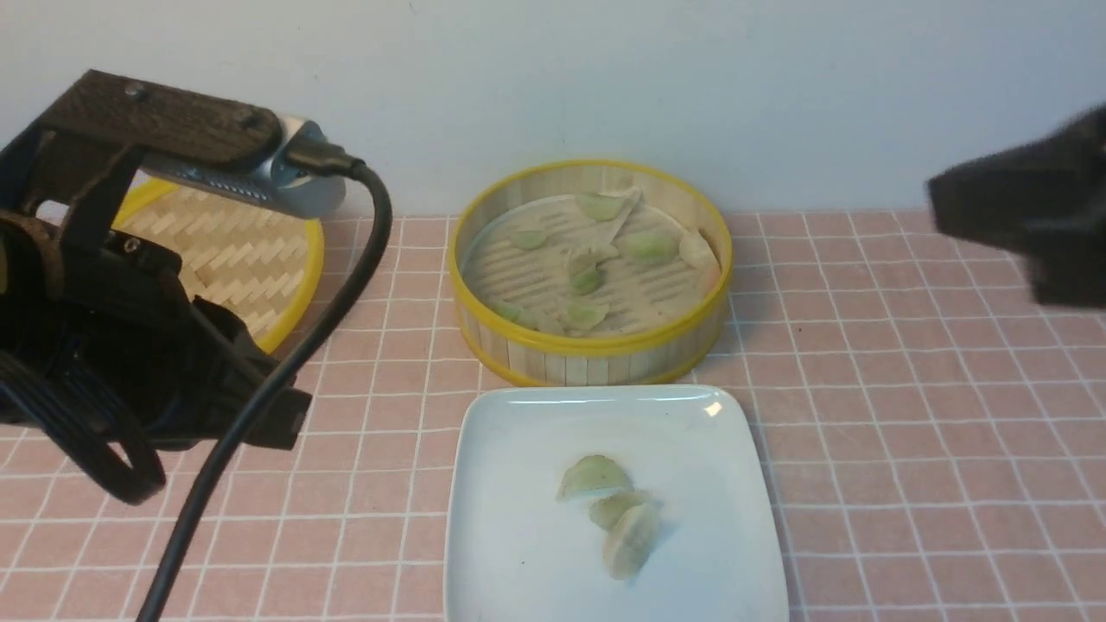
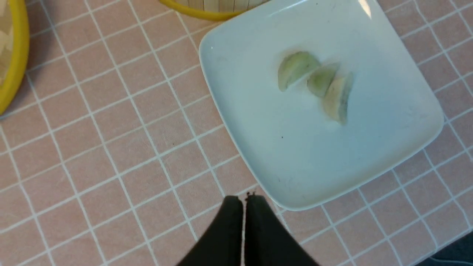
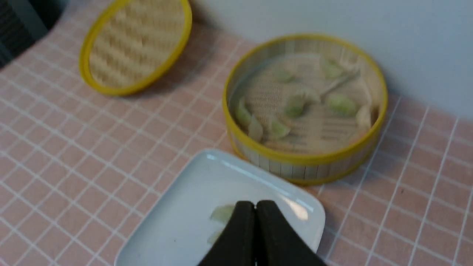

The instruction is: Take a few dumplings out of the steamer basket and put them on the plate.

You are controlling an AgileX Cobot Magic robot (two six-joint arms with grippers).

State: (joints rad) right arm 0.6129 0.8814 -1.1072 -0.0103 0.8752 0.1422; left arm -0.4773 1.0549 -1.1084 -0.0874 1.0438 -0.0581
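Both of our grippers have their fingertips brought together with nothing between them: the left gripper [image 2: 244,201] points down beside the plate [image 1: 518,536], and the right gripper [image 3: 255,207] shows in its own wrist view in front of the plate, hiding part of it. We see three dumplings [image 1: 594,476] on the white square plate, grouped around its middle, one pale green, one smaller and greener, one creamier, the last two touching. More dumplings lie scattered over the slatted floor of the steamer basket [image 1: 587,347], a round bamboo one with yellow rims, which stands just beyond the plate. To the left of the basket, we have the woven lid [image 1: 313,259] with its yellow rim, partly hidden in the front view by our left arm [image 1: 130,285]. Everything sits on a pink tablecloth [image 1: 864,432] with a white grid, and a pale wall [image 1: 605,78] rises behind.
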